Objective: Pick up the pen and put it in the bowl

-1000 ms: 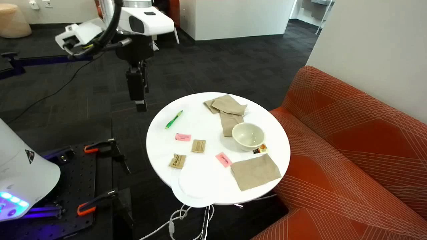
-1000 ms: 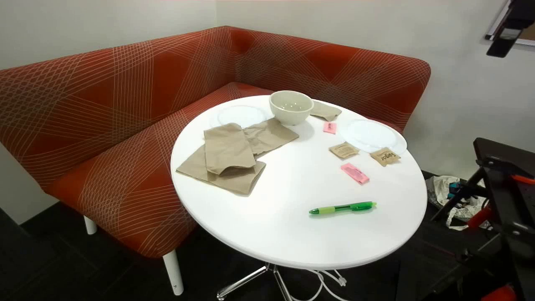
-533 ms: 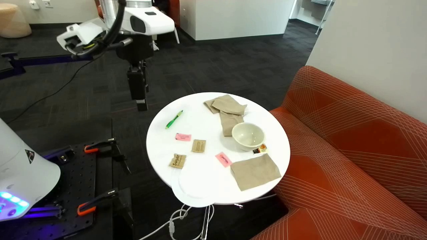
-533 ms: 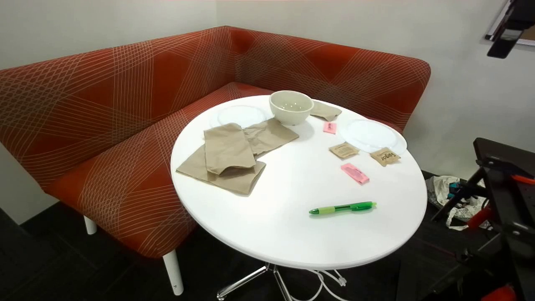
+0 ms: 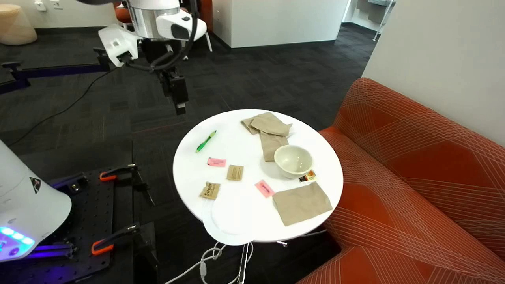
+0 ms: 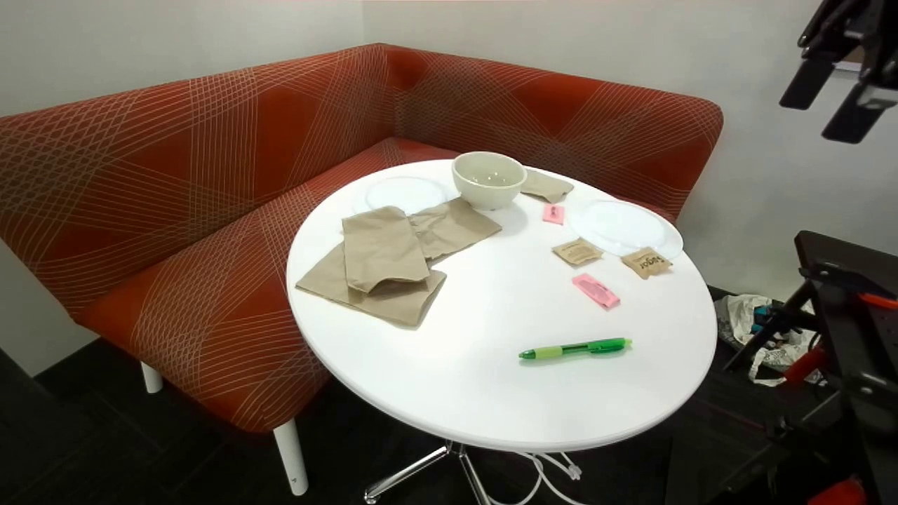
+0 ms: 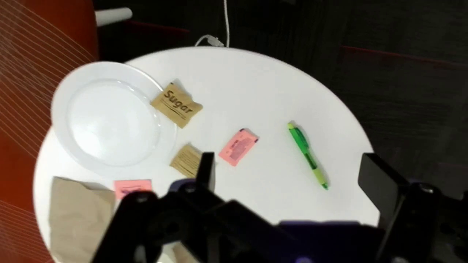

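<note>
The green pen lies flat on the white round table in both exterior views (image 5: 206,142) (image 6: 575,349). It also shows in the wrist view (image 7: 310,160), framed between my fingers but well below them. The bowl stands upright on the table, with nothing seen inside it, in both exterior views (image 5: 293,157) (image 6: 489,184). In the wrist view I cannot make the bowl out clearly. My gripper (image 7: 290,171) is wide open and empty. It hangs high beside the table edge nearest the pen, apart from everything, in both exterior views (image 5: 178,105) (image 6: 819,116).
Pink packets (image 5: 216,162) (image 5: 264,189) and brown sugar packets (image 5: 235,172) (image 5: 210,190) lie near the pen and bowl. Tan napkins (image 5: 302,203) (image 6: 386,249) lie by the bowl. A clear plate (image 7: 113,122) overhangs the table's edge (image 6: 561,445). A red sofa (image 5: 414,177) stands behind.
My gripper has turned about its axis and moved slightly up in an exterior view. Both fingers now show apart where one showed before. The pen and bowl have not moved.
</note>
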{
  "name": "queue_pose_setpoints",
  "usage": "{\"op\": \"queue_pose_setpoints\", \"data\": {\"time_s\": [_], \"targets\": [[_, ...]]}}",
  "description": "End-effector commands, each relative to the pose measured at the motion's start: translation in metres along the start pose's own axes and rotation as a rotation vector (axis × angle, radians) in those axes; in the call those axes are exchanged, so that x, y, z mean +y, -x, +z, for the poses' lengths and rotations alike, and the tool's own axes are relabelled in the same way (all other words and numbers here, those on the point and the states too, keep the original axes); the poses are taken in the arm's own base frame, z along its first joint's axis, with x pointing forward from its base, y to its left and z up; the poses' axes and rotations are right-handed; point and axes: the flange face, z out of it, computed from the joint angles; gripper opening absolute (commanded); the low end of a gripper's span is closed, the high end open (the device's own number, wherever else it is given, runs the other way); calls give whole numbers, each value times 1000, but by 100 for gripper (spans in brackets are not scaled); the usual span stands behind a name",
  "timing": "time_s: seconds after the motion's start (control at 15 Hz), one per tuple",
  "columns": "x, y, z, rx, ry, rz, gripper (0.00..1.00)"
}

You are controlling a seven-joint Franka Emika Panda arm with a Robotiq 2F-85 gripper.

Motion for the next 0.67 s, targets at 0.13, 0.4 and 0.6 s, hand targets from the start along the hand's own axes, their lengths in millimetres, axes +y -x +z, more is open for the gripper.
{"op": "queue_pose_setpoints", "data": {"time_s": [0.13,0.4,0.6], "targets": [[-45,-16,32,50,-88,-240,100],[-67,-27,69,58,-96,-363,100],[-82,-30,101,55,-68,-449,100]]}}
